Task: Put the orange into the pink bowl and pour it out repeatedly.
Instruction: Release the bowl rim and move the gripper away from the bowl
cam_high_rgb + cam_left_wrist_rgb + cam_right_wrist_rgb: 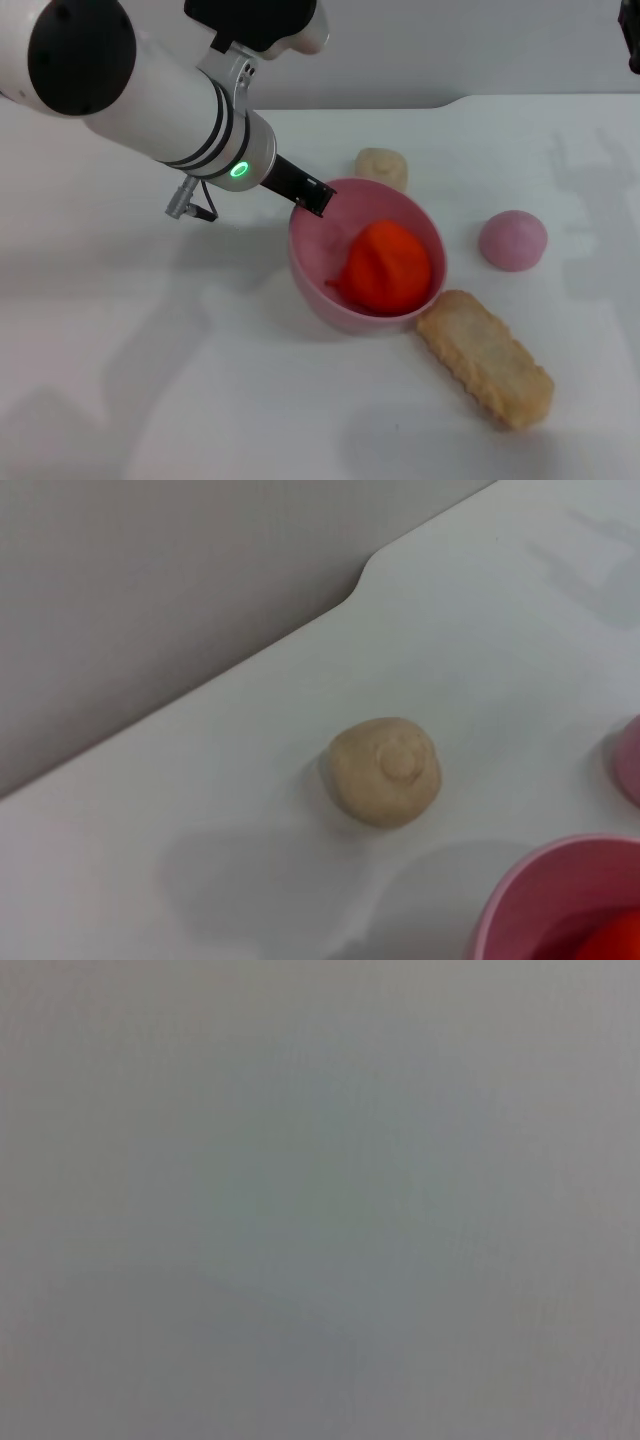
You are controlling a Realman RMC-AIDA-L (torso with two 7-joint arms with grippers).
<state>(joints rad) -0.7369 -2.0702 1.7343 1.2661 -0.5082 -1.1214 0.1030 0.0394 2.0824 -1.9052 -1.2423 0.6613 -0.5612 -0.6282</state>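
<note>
left gripper [318,200] at glossy pink plastic bowl [312,262] rim, fingers nearly closed | lumpy red-orange soft toy orange [388,266] inside tilted bowl

You see a smooth, glossy plastic pink bowl [312,268] at frame centre holding the orange [388,266], soft and matt. The long biscuit [486,357] at lower right looks rough and crumbly; the table [150,380] is smooth matt white.

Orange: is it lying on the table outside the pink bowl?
No, the orange sits inside the pink bowl in the head view.
</note>
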